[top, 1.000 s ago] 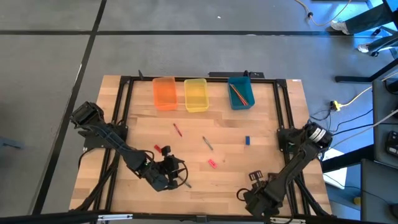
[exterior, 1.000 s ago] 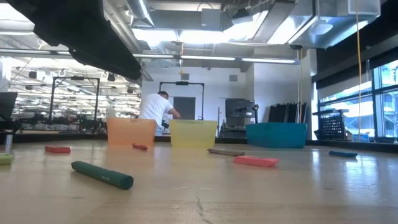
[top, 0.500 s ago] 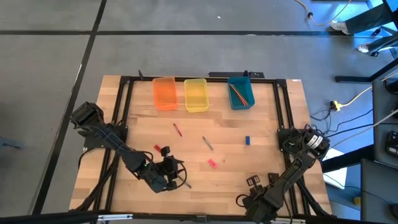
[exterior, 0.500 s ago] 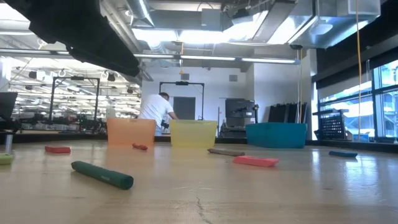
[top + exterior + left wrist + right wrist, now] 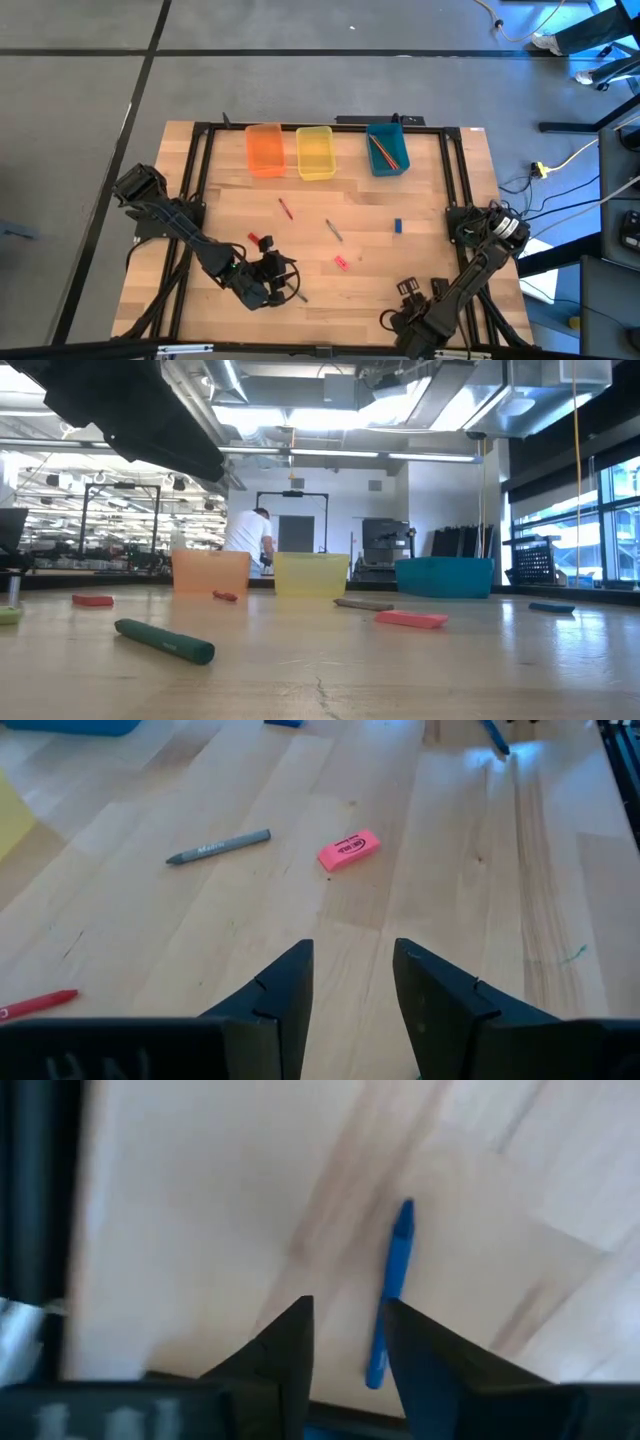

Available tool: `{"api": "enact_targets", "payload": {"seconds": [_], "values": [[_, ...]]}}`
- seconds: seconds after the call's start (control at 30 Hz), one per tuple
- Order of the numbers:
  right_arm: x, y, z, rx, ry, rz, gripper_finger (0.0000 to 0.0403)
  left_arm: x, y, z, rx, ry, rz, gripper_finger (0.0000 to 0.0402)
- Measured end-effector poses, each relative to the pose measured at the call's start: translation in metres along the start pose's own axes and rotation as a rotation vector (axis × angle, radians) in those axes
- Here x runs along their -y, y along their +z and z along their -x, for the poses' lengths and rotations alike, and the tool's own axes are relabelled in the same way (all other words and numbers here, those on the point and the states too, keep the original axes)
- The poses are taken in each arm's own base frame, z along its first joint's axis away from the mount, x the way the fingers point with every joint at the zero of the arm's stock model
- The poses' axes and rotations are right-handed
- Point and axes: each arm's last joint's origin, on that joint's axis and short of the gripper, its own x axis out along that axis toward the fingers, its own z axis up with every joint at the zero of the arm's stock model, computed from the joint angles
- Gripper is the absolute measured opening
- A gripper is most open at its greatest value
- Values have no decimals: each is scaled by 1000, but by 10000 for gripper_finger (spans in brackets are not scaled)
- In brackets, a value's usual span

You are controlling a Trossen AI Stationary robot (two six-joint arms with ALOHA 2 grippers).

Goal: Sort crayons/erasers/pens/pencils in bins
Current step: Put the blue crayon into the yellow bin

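Observation:
My left gripper [image 5: 288,280] is open and empty over the table's near middle. A dark green crayon [image 5: 165,640] lies just by it. Ahead of it lie a pink eraser [image 5: 348,850], a grey crayon [image 5: 218,846] and a red crayon [image 5: 35,1005]. My right gripper [image 5: 408,292] is open and empty near the near right edge. A blue crayon [image 5: 392,1290] lies flat on the wood just ahead of its fingers. The orange bin [image 5: 265,150], the yellow bin [image 5: 316,152] and the teal bin [image 5: 387,148] stand in a row at the far edge, and the teal bin holds pencils.
A red eraser [image 5: 262,240] lies left of centre and a blue eraser [image 5: 398,226] right of centre. A black frame [image 5: 200,180] runs along the table's sides. A person [image 5: 250,540] stands in the room beyond the far edge.
My right arm has swung a little, and its gripper has gone slightly toward the table's near edge. Nothing on the table has moved.

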Motion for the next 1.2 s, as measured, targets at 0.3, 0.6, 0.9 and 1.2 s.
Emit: {"api": "enact_targets", "payload": {"seconds": [0.3, 0.6, 0.9, 1.2], "values": [[13, -10, -22, -66, -61, 0, 126, 0, 0, 0, -12, -15, 0, 133], [22, -7, -29, -50, -9, -8, 110, 0, 0, 0, -12, -15, 1, 133], [24, -6, -30, -59, 19, -24, 17, 2, 4, -1, 13, -31, 35, 133], [44, 1, -8, 131, -113, -85, 52, 2, 4, -1, 24, -24, 38, 133]]}}
